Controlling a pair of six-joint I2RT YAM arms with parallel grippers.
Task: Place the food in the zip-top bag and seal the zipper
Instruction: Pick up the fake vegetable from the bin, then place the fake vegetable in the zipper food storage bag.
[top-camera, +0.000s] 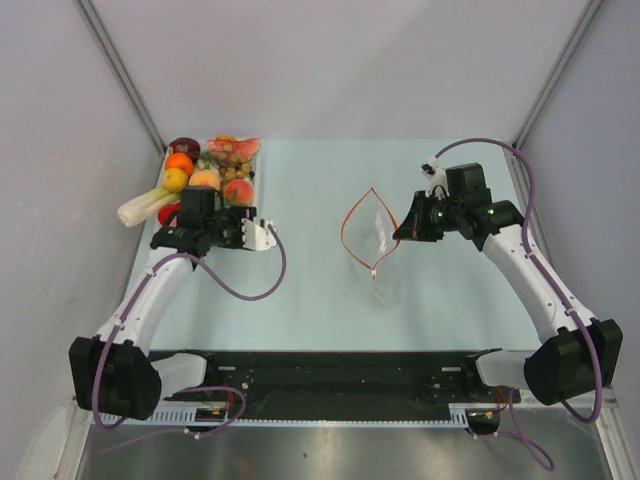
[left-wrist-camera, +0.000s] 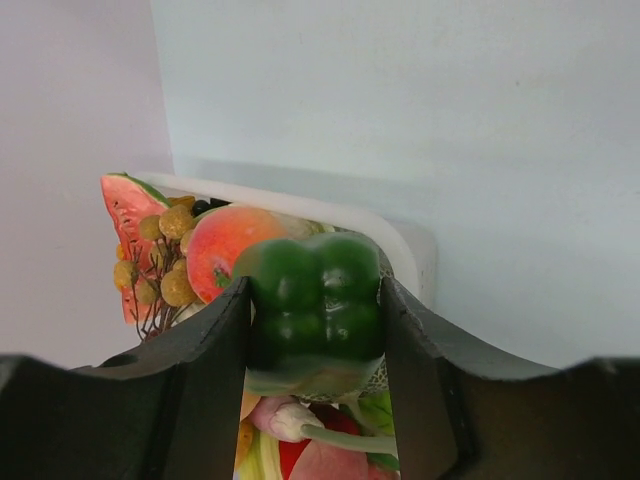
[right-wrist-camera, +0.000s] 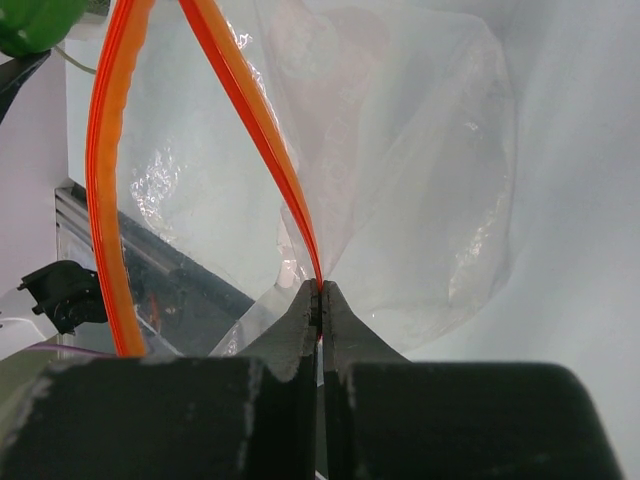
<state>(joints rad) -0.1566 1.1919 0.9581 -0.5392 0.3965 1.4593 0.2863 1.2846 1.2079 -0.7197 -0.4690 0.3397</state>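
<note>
My left gripper (left-wrist-camera: 315, 300) is shut on a green toy pepper (left-wrist-camera: 316, 275) and holds it over the near end of the food tray (left-wrist-camera: 405, 240); in the top view it (top-camera: 208, 207) sits at the tray's front. The rest of the food stays in the tray: a watermelon slice (left-wrist-camera: 125, 205), a peach (left-wrist-camera: 222, 248) and grapes (left-wrist-camera: 165, 275). My right gripper (right-wrist-camera: 321, 292) is shut on the red-orange zipper (right-wrist-camera: 250, 120) of the clear zip-top bag (right-wrist-camera: 420, 150). In the top view the bag (top-camera: 378, 240) stands at mid-table with its mouth open in a loop, and the right gripper (top-camera: 405, 232) is at its right edge.
The tray (top-camera: 262, 165) stands at the back left, piled with an orange (top-camera: 180, 162), a lemon (top-camera: 176, 180) and other toys. A pale celery stalk (top-camera: 145, 205) lies by its left side. Grey walls close in on both sides.
</note>
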